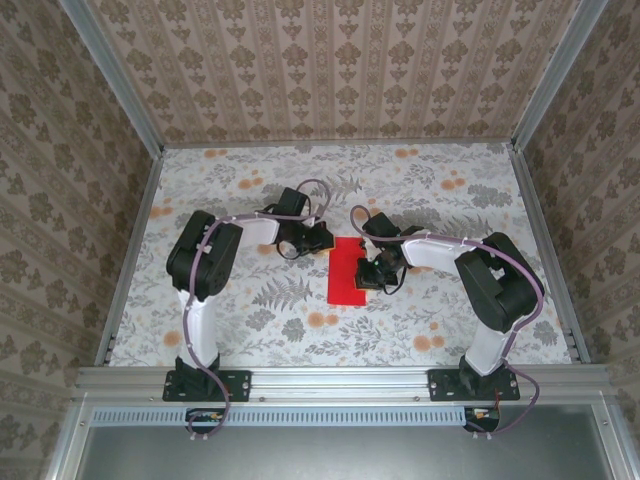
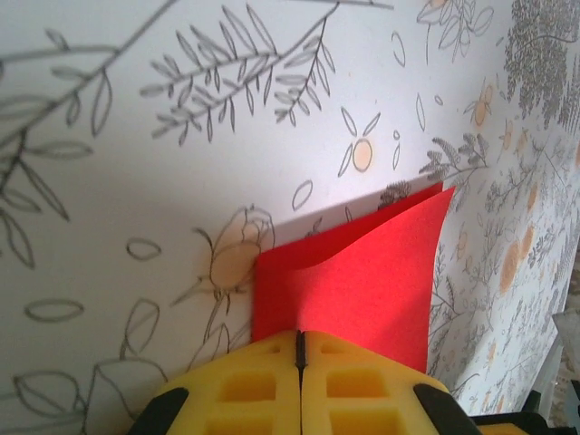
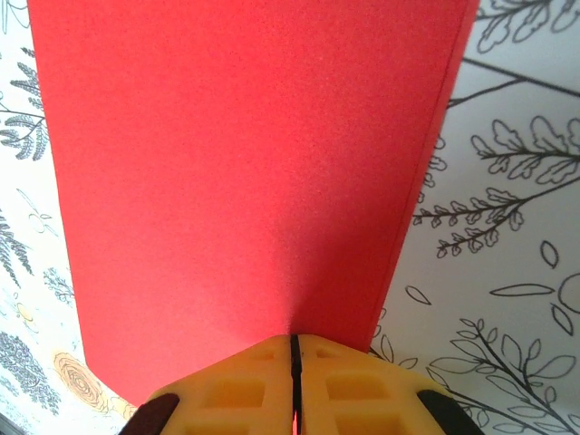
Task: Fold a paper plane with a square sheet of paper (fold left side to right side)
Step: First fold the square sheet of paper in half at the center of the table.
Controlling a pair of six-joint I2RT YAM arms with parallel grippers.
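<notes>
The square sheet of paper [image 1: 346,278] lies in the middle of the table as a narrow bright red rectangle, doubled over on itself. My left gripper [image 1: 319,240] sits at its far left corner. In the left wrist view the yellow jaws of the left gripper [image 2: 300,337] are shut on the sheet of paper [image 2: 362,272], whose upper layer curves up off the lower one. My right gripper [image 1: 379,272] is at the sheet's right edge. The right wrist view has the right gripper [image 3: 294,341] shut on the sheet of paper [image 3: 245,163], which spreads out ahead of the jaws.
The tabletop [image 1: 300,190] carries a leaf and orange flower print. Aluminium rails [image 1: 130,250] and patterned walls close it in on three sides. Both arms bend inward from their bases [image 1: 205,383] at the near edge.
</notes>
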